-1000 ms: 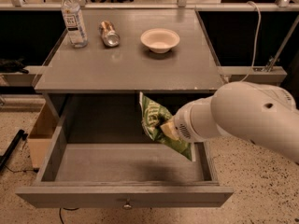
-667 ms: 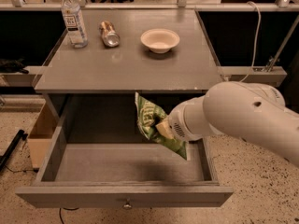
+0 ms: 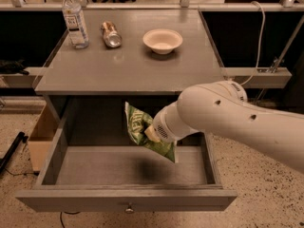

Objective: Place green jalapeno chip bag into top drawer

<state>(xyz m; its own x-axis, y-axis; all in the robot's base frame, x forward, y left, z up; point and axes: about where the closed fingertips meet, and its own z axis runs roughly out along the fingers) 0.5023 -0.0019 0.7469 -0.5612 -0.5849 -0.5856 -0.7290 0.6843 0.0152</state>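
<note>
Found gripper (image 3: 153, 133) above the open top drawer (image 3: 95, 167), near centre, seemingly clamped on green jalapeno chip bag (image 3: 137, 127). Noted bag shifted slightly left since last check, hanging clear of drawer floor. Judged near release; not yet placed.

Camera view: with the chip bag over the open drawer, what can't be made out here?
- Gripper: it holds the green jalapeno chip bag above the top drawer, but the arm's wrist covers most of the gripper and the bag's right side.
- Top drawer's back: lost in shadow under the tabletop.
- Arm: cut off by the right edge.
- Water bottle label: too small to read.
</note>
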